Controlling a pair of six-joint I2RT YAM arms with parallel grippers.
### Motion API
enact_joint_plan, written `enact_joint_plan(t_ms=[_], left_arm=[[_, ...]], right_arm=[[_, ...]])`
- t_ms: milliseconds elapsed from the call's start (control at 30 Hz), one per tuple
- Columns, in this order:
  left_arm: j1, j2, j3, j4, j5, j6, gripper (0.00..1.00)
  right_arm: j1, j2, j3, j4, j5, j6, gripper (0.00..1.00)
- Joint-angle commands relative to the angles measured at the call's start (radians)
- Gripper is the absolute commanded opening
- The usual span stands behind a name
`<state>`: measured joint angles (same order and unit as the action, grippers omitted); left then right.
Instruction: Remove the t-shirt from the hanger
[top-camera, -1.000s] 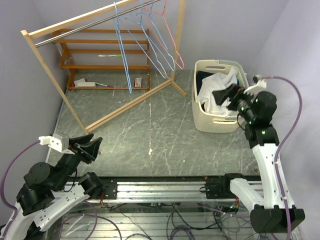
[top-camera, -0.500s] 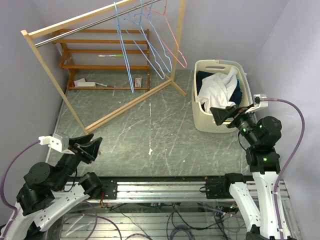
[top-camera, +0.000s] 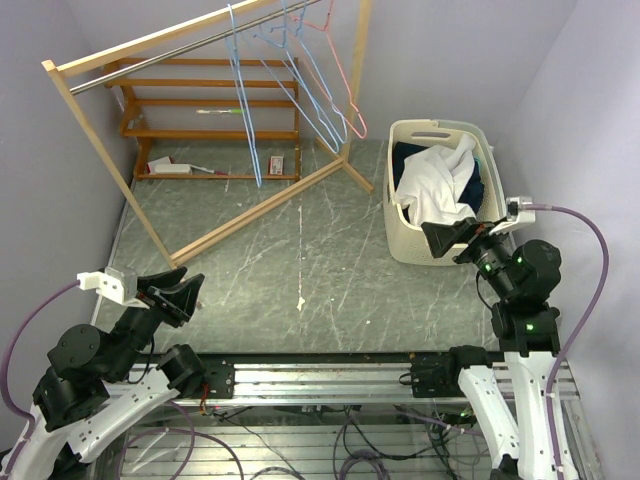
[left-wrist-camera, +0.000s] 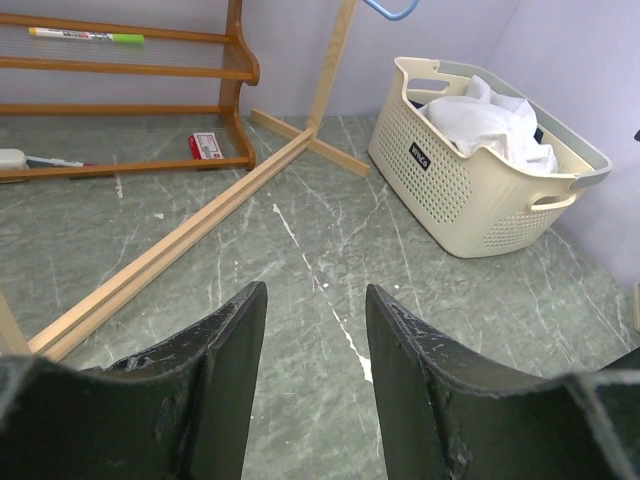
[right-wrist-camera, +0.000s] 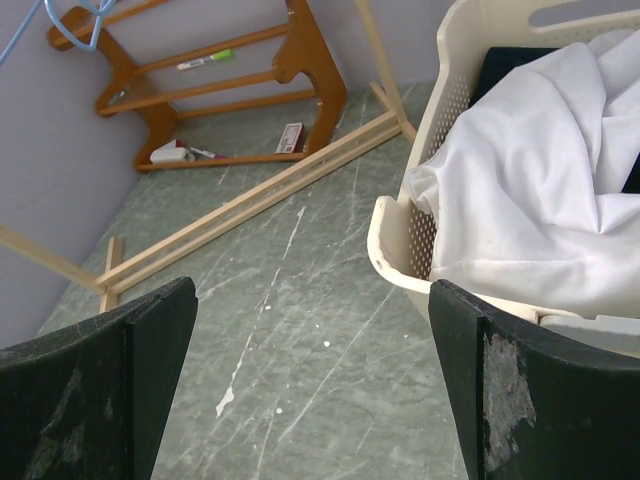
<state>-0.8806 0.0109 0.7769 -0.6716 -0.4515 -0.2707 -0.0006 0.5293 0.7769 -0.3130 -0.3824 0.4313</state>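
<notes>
The left gripper (top-camera: 188, 286) hangs low at the near left corner, its jaws parted with nothing between them; through the gap the left wrist view (left-wrist-camera: 315, 300) shows only bare green marbled floor (left-wrist-camera: 330, 250) flecked with white. Ahead of those jaws and to their left the wooden rack's base beam (left-wrist-camera: 170, 250) crosses the floor on a slant, and past it sits a low wooden shelf (left-wrist-camera: 120, 65) with a small red and white box (left-wrist-camera: 203, 146) on the floor by its foot. High above the beam, well beyond the left jaws, wire hangers (top-camera: 318, 110) in blue and pink dangle from the metal rail (top-camera: 170, 52) — all bare wire, no cloth on any of them. Ahead of the left jaws and off to their right stands the cream laundry basket (left-wrist-camera: 450, 190), and the white t-shirt (left-wrist-camera: 480, 120) lies heaped inside it, spilling up over the rim on top of a dark navy garment (top-camera: 482, 188). The right gripper (top-camera: 435, 235) hovers at the basket's near corner, pointing toward the middle of the floor, its jaws spread wide and empty. From the right wrist camera (right-wrist-camera: 310, 300) the basket's rim (right-wrist-camera: 400, 260) shows just ahead of the right-hand finger (right-wrist-camera: 540, 400), apart from it, with the t-shirt (right-wrist-camera: 540, 170) bunched above that finger — outside the gap, untouched by either finger.
</notes>
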Motion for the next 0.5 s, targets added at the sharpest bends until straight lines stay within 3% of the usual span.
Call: enact_joint_plan(t_ms=[0, 467], left_arm=[[0.004, -0.011, -0.007, 0.007, -0.021, -0.017, 0.55], [0.004, -0.009, -0.007, 0.007, -0.026, -0.02, 0.55]], right_arm=[[-0.002, -0.015, 0.002, -0.001, 0.004, -0.017, 1.0], [-0.002, -0.065, 0.027, -0.045, 0.133, 0.021, 0.98]])
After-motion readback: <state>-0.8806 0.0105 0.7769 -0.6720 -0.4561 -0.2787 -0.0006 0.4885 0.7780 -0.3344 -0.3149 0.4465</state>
